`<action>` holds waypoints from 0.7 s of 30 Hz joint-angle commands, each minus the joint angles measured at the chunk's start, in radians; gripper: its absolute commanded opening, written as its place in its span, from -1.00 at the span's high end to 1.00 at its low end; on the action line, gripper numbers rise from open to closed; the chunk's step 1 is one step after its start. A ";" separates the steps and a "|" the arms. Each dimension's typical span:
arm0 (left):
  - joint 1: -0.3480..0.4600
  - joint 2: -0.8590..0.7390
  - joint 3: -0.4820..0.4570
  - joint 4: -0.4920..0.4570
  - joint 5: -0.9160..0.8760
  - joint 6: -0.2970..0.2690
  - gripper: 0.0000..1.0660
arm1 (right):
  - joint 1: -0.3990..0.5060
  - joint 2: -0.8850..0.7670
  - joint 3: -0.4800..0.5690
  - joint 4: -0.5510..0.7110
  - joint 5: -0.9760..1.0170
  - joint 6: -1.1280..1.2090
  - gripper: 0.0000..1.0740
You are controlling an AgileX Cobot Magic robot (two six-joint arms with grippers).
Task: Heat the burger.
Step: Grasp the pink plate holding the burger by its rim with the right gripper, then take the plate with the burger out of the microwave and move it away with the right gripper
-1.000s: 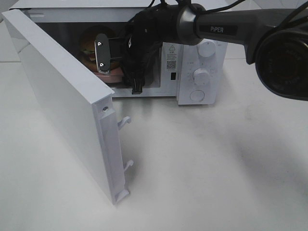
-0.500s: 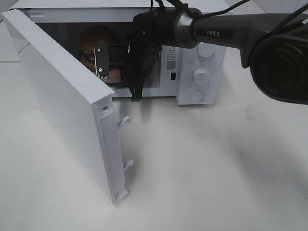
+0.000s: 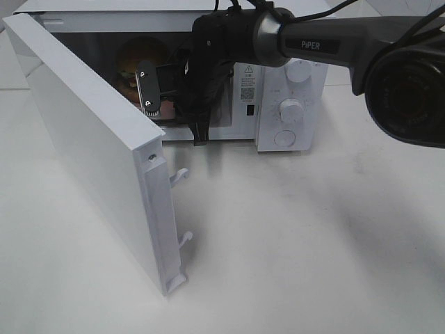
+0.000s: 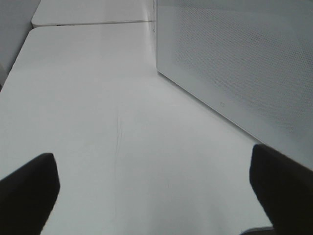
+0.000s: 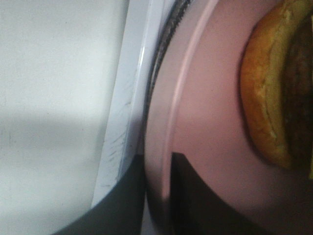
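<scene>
Narrower than a second ago, the right gripper pinches the plate at its rim. On the white table stands the microwave, its door open, with the burger inside on the plate. The left gripper gapes wide and empty above the table.

**Legible markings.** The brand name "PiPER" stands in pale letters on a dark plate on the forearm of the right arm, at the top of the scene, right of the middle. The control panel of the microwave lies right of the open cavity. At its left edge it carries a warning triangle, a QR code just nearer than that, and lines of small print too fine to read. Faint scale marks ring the two knobs, also unreadable. The left wrist view shows a small oval mark low on the dotted door panel. Its content cannot be made out.
</scene>
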 commanded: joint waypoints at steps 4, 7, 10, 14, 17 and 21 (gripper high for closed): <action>0.005 -0.007 0.004 -0.007 -0.007 -0.001 -0.83 | -0.005 -0.094 0.099 0.051 -0.066 -0.108 1.00; 0.005 -0.007 0.004 -0.007 -0.007 -0.001 -0.83 | -0.005 -0.132 0.160 0.073 -0.093 -0.170 1.00; 0.005 -0.007 0.004 -0.007 -0.007 -0.001 -0.83 | -0.006 -0.168 0.215 0.099 -0.127 -0.241 1.00; 0.005 -0.007 0.004 -0.007 -0.007 -0.001 -0.83 | -0.006 -0.201 0.271 0.143 -0.164 -0.298 1.00; 0.005 -0.007 0.004 -0.007 -0.007 -0.001 -0.83 | -0.007 -0.246 0.346 0.180 -0.210 -0.371 1.00; 0.005 -0.007 0.004 -0.007 -0.007 -0.001 -0.83 | -0.007 -0.284 0.405 0.204 -0.243 -0.414 1.00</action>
